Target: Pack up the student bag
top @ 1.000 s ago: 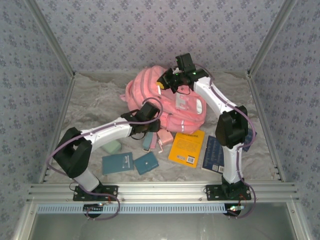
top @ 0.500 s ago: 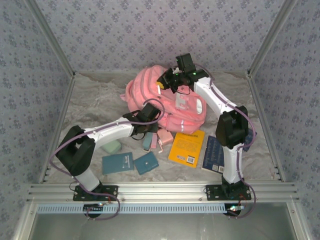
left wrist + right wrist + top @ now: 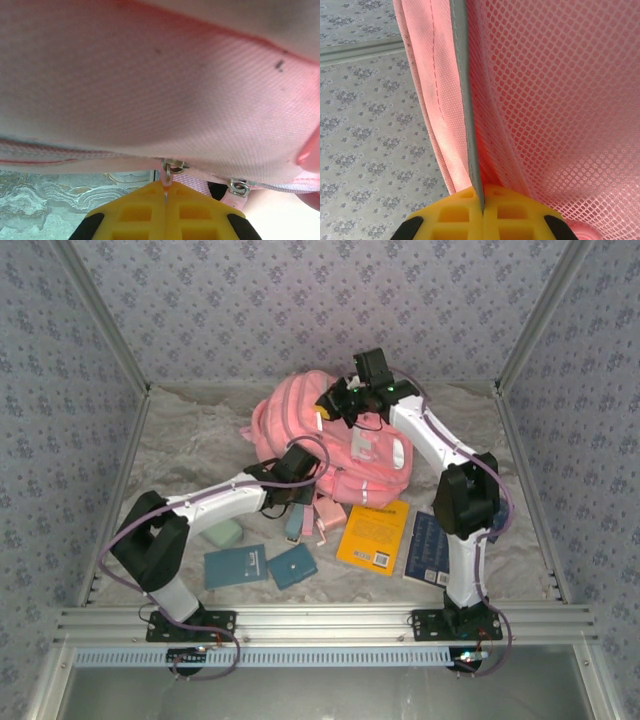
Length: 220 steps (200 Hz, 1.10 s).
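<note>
1. The pink student bag [image 3: 285, 415] lies at the middle rear of the table [image 3: 190, 450].
2. The right gripper [image 3: 481, 199] has its fingers pressed together on the bag's grey trim [image 3: 462, 90].
3. The left gripper [image 3: 165, 199] has its fingers pinched together on a zipper pull [image 3: 168, 172] at the bag's seam.

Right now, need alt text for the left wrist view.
The left gripper, yellow-fingered, is shut on a zipper pull hanging from the student bag. The bag's pink fabric spans the frame above. A second zipper slider sits to the right, and the mottled grey table shows at lower left.
</note>
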{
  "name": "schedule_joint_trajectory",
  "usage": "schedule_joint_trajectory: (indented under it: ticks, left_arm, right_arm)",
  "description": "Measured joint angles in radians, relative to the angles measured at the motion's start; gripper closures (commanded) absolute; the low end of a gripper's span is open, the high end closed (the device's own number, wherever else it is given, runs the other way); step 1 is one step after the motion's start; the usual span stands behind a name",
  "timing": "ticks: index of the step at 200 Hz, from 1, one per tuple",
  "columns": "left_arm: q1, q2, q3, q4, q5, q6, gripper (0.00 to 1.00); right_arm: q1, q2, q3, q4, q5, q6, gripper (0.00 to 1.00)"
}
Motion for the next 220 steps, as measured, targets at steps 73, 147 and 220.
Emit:
schedule_joint_trajectory:
  ticks: [73, 147, 220]
  left_arm:
    - [0.050, -0.203, -0.232, 0.215, 0.120, 0.092, 1.00]
    - [0.065, -0.249, -0.295, 0.314, 0.124, 0.168, 0.77]
    - [0.059, -0.344, -0.463, 0.538, 0.159, 0.206, 0.51]
  right_arm:
    - [-0.023, -0.032, -0.013, -0.003, -0.011, 0.001, 1.00]
    - [-0.024, -0.047, -0.025, -0.005, -0.018, 0.005, 1.00]
    - [-0.026, -0.059, -0.035, -0.004, -0.022, 0.009, 1.00]
